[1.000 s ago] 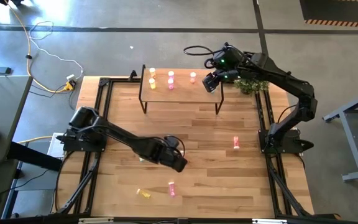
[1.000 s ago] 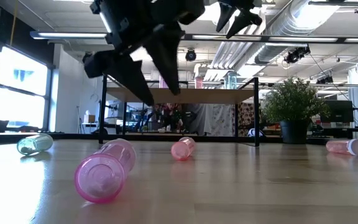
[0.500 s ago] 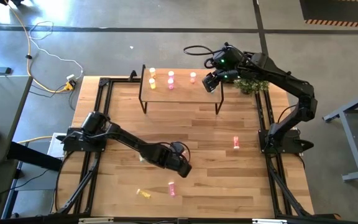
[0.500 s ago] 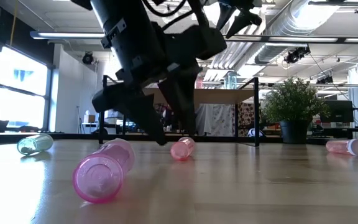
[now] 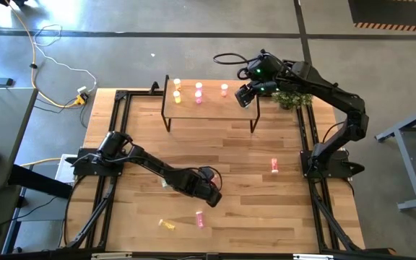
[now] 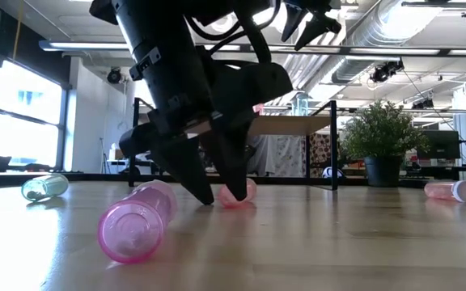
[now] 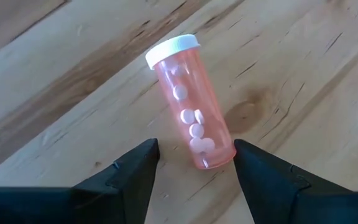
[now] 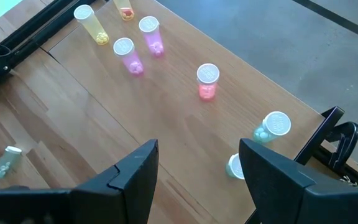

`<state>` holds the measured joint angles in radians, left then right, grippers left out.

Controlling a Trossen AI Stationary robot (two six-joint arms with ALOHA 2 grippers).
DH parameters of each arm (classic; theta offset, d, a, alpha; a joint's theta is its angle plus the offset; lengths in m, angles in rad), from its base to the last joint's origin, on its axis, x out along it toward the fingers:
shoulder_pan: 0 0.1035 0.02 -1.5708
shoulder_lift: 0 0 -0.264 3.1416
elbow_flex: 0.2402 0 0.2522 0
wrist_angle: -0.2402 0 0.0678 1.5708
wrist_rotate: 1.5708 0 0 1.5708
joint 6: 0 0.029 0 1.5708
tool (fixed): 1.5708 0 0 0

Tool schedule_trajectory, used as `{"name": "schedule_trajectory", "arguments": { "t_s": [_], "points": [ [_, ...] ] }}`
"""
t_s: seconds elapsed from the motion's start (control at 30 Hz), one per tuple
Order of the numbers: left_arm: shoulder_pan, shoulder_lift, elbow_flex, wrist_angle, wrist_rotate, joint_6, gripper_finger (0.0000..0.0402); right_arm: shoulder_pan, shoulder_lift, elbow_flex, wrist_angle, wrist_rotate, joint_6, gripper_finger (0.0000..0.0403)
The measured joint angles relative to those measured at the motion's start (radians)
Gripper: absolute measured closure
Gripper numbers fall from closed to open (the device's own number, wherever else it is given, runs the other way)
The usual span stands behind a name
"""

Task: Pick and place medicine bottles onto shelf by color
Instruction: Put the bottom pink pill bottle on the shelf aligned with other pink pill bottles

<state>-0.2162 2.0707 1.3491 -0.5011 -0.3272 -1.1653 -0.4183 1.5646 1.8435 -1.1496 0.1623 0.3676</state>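
The left gripper (image 5: pixel 211 198) is low over the tabletop (image 5: pixel 251 166), near its front middle, its 2 fingers (image 7: pixel 135 171) spread apart on either side of a red-orange bottle (image 7: pixel 191 115) that lies on its side with its white cap pointing away from the wrist. The low view shows the fingertips down at the wood by that bottle (image 6: pixel 237 192); they straddle its base end without clamping it.

The right gripper (image 5: pixel 246 94) hangs over the right end of the shelf (image 5: pixel 208 105), fingers (image 8: pixel 132 177) wide apart and empty. Standing upright on the shelf are 2 yellow bottles (image 8: pixel 91 23), 2 pink bottles (image 8: pixel 128 55), 1 red-orange bottle (image 8: pixel 207 81) and 2 pale green bottles (image 8: pixel 272 126) near the right end.

Loose bottles lie on the tabletop: a pink one (image 5: pixel 200 218) just in front of the left gripper, a yellow one (image 5: pixel 167 224) near it, a green one (image 6: pixel 45 187) to the left, and another pink-red one (image 5: pixel 274 166) well apart on the right side
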Motion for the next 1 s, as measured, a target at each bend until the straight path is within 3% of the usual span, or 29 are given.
{"name": "schedule_trajectory", "arguments": {
  "t_s": [0.77,1.0],
  "points": [
    [0.026,0.001,0.000,-0.039,0.031,0.057,0.0299,0.000,0.000,0.000,-0.014,0.000,-0.008,0.0187],
    [0.027,-0.008,-0.001,-0.043,0.052,0.120,0.0307,0.000,0.000,-0.001,-0.023,0.000,-0.009,0.0187]
  ]
}}
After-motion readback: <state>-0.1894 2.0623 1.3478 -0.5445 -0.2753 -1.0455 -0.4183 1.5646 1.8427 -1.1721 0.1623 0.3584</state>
